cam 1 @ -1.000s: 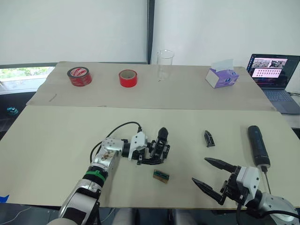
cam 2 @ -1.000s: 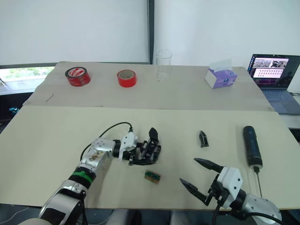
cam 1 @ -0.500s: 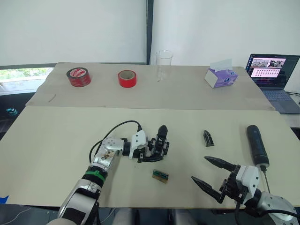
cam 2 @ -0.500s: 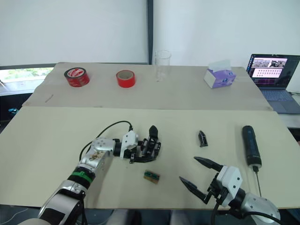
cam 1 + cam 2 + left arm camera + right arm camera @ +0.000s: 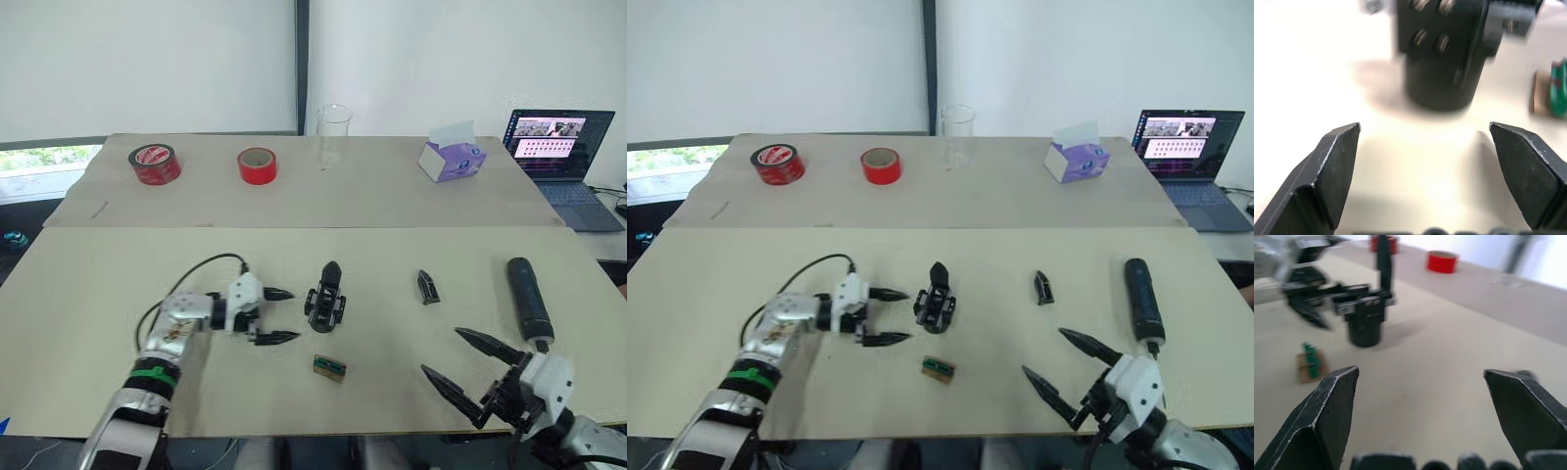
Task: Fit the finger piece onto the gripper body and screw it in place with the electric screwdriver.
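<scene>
The gripper body [image 5: 326, 299] stands upright on its round base at mid-table, its one black finger pointing up. Just to its left, my left gripper [image 5: 286, 315] is open and apart from it; the left wrist view has the gripper body [image 5: 1449, 54] ahead of the spread fingertips. The finger piece [image 5: 427, 286] lies alone on the table to the right. Further right lies the electric screwdriver [image 5: 527, 299], bit toward the near edge. My right gripper [image 5: 443, 352] hovers open near the front right, holding nothing.
A small green-and-brown block [image 5: 329, 367] lies in front of the gripper body. Along the back table stand two red tape rolls [image 5: 154, 163] [image 5: 258, 164], a clear glass [image 5: 332, 134], a purple tissue box [image 5: 451, 159] and a laptop [image 5: 547, 147].
My left gripper has let go of the gripper body and drawn back to the left, now open. The gripper body stands upright by itself. The camera has shifted a little.
</scene>
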Available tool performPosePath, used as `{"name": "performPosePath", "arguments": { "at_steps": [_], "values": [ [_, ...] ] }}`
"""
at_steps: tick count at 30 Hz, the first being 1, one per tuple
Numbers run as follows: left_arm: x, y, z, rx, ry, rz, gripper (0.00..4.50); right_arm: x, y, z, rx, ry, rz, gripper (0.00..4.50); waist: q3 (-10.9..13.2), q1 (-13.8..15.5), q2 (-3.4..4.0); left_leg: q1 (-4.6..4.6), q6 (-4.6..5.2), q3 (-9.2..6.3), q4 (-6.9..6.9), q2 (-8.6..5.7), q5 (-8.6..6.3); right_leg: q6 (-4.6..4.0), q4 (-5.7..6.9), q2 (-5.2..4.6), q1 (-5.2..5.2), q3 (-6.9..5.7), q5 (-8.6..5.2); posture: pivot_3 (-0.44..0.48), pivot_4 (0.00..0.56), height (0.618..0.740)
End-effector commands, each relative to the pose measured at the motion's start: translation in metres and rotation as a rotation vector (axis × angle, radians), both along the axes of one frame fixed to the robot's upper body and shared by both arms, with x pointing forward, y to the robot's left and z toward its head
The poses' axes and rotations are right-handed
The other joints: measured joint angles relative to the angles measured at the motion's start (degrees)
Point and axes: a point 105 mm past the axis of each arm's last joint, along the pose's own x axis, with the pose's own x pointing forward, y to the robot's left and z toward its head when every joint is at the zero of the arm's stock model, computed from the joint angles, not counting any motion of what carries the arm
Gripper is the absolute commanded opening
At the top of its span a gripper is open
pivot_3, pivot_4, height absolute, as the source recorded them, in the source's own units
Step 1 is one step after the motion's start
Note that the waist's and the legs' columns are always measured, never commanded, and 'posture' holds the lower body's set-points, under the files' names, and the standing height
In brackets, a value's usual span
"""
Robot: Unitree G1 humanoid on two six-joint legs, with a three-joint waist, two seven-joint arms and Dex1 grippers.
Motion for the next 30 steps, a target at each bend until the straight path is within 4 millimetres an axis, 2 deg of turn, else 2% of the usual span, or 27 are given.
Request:
{"name": "performPosePath", "arguments": {
  "at_steps": [1, 3, 6, 8, 10, 12, 17, 20, 23, 30],
  "values": [
    [-0.002, 0.005, 0.044, -0.107, -0.073, -0.024, 4.45, -0.004, -0.016, 0.013, -0.061, -0.07, -0.151, 4.5, 0.0, 0.2, -0.01, 0.0, 0.0, 0.0, 0.01, -0.01, 0.0, 0.01, -0.01, -0.04, 0.02, 0.0, -0.01, 0.0, 0.15, 0.74],
    [-0.008, 0.005, 0.065, -0.153, -0.092, -0.038, 4.45, -0.008, -0.025, 0.005, -0.095, -0.008, -0.243, 4.5, 0.0, 0.6, 0.0, -0.11, -0.02, 0.0, 0.04, -0.04, 0.01, 0.06, -0.02, -0.14, -0.02, -0.05, -0.04, 0.0, 0.15, 0.74],
    [-0.025, 0.001, 0.089, -0.213, -0.063, -0.068, 4.45, -0.01, -0.025, 0.001, -0.066, 0.098, -0.313, 4.5, 0.0, 0.3, 0.01, -0.18, -0.03, 0.03, 0.06, -0.11, 0.0, 0.08, -0.06, -0.28, -0.03, 0.01, -0.05, 0.0, 0.15, 0.74],
    [-0.035, -0.004, 0.097, -0.229, -0.032, -0.093, 4.45, -0.009, -0.026, -0.002, -0.046, 0.171, -0.356, 4.5, 0.0, -0.1, 0.01, -0.16, -0.03, 0.03, 0.05, -0.1, 0.0, 0.07, -0.04, -0.33, -0.02, 0.02, -0.05, 0.0, 0.15, 0.74],
    [-0.038, -0.009, 0.107, -0.265, -0.043, -0.076, 4.45, 0.0, -0.021, 0.005, -0.007, 0.179, -0.359, 4.5, 0.0, -0.1, 0.01, -0.06, -0.05, 0.04, 0.04, -0.09, 0.0, -0.08, -0.03, -0.33, 0.01, 0.03, -0.14, 0.0, 0.15, 0.74],
    [-0.039, -0.016, 0.119, -0.302, -0.086, -0.061, 4.45, 0.022, -0.014, 0.01, -0.002, 0.231, -0.342, 4.5, 0.0, -0.3, -0.02, -0.04, -0.08, 0.03, 0.04, -0.08, 0.02, -0.28, -0.02, -0.29, 0.01, 0.03, -0.25, 0.0, 0.15, 0.74],
    [-0.039, -0.026, 0.128, -0.308, -0.134, -0.055, 4.45, 0.062, -0.014, 0.013, -0.071, 0.43, -0.352, 4.5, 0.0, -0.2, -0.03, 0.07, -0.1, 0.1, 0.02, -0.1, 0.04, -0.32, -0.03, -0.16, 0.07, 0.16, -0.23, 0.0, 0.15, 0.74],
    [-0.036, -0.028, 0.127, -0.302, -0.142, -0.032, 4.45, 0.084, -0.008, 0.018, -0.095, 0.523, -0.286, 4.5, 0.0, 0.2, -0.04, 0.01, -0.1, 0.0, -0.07, -0.09, 0.04, -0.07, -0.08, 0.02, 0.05, 0.08, -0.09, 0.0, 0.15, 0.74],
    [-0.037, -0.031, 0.122, -0.28, -0.15, -0.029, 4.45, 0.108, -0.024, 0.017, -0.127, 0.596, -0.371, 4.5, 0.0, 0.2, -0.05, -0.12, -0.09, -0.05, -0.09, -0.11, 0.04, -0.05, -0.19, 0.07, 0.0, 0.04, -0.08, 0.0, 0.15, 0.74],
    [-0.044, -0.036, 0.121, -0.283, -0.155, -0.018, 4.45, 0.138, -0.031, 0.008, -0.147, 0.727, -0.435, 4.5, 0.0, 0.0, -0.05, -0.32, -0.07, 0.03, 0.0, -0.16, 0.04, 0.11, -0.36, 0.01, -0.05, 0.15, 0.03, 0.0, 0.15, 0.74]
  ]
}}
